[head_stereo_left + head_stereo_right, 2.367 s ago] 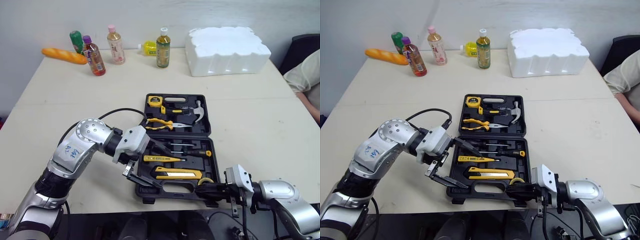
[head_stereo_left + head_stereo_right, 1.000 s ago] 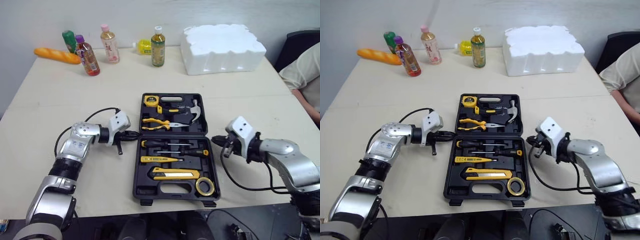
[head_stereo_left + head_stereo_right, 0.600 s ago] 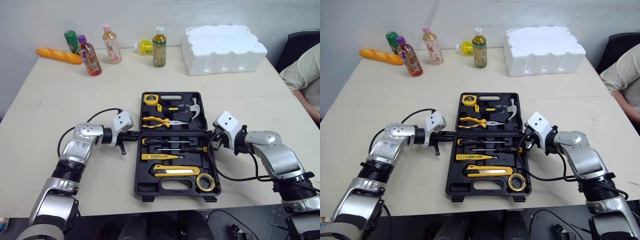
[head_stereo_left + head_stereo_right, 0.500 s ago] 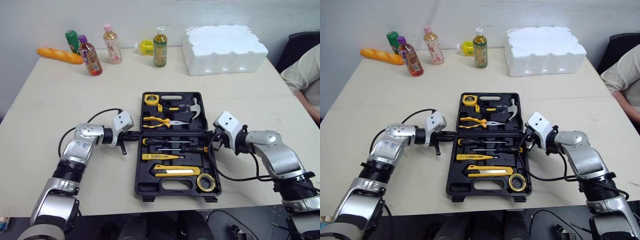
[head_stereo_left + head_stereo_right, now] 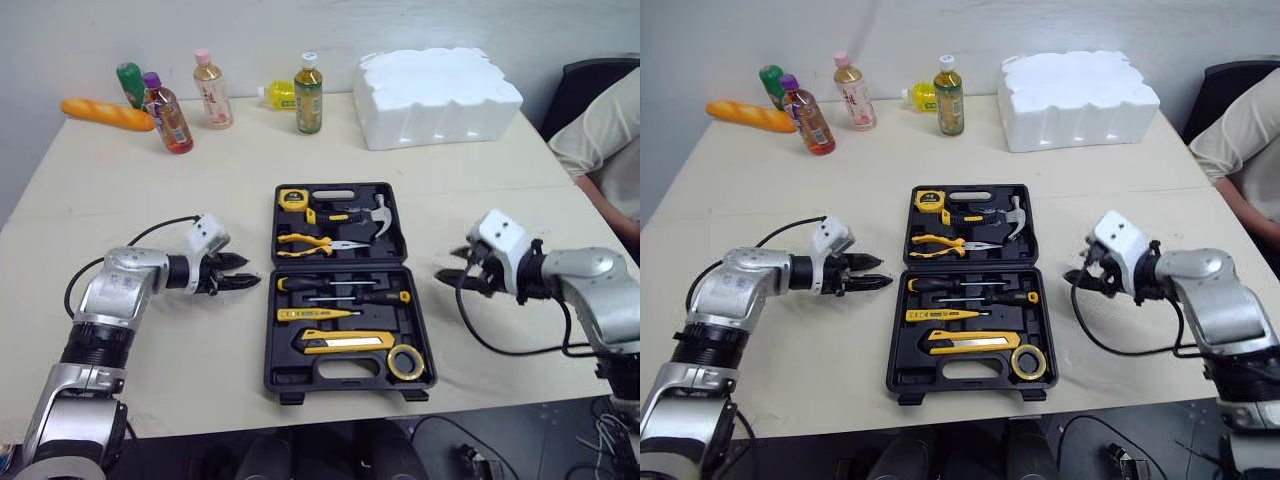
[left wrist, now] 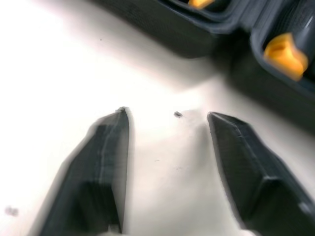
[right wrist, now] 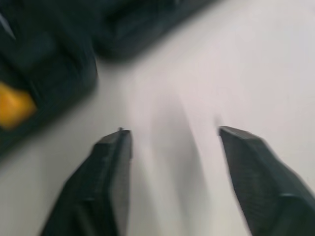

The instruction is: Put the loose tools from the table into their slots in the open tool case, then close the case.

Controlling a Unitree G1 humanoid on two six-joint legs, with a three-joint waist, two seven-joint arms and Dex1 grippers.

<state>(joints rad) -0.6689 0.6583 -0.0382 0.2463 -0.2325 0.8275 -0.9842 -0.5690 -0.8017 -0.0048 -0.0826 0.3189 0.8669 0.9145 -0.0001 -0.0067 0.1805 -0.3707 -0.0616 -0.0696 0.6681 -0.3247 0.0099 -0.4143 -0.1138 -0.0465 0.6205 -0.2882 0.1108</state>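
The black tool case [image 5: 271,340] lies open in the middle of the table. Its far half holds a tape measure [image 5: 291,198], a hammer [image 5: 385,212] and yellow pliers [image 5: 315,241]. Its near half holds screwdrivers [image 5: 340,284], a yellow knife [image 5: 345,346] and a roll of yellow tape [image 5: 403,362]. My left gripper [image 5: 245,283] hovers just left of the case at its hinge line, open and empty. My right gripper [image 5: 448,277] stands open and empty a short way right of the case. In both wrist views, bare table lies between the fingers [image 6: 106,162] [image 7: 110,172].
Several bottles [image 5: 306,94] and a bread loaf [image 5: 105,114] stand along the far edge. A white foam block [image 5: 437,95] sits at the back right. A person's arm and sleeve [image 5: 600,150] reach in at the right edge. A black cable [image 5: 490,340] trails from my right wrist.
Both grippers have gone from shut to open. Each has drawn back from its side of the case, the left to the left and the right to the right.
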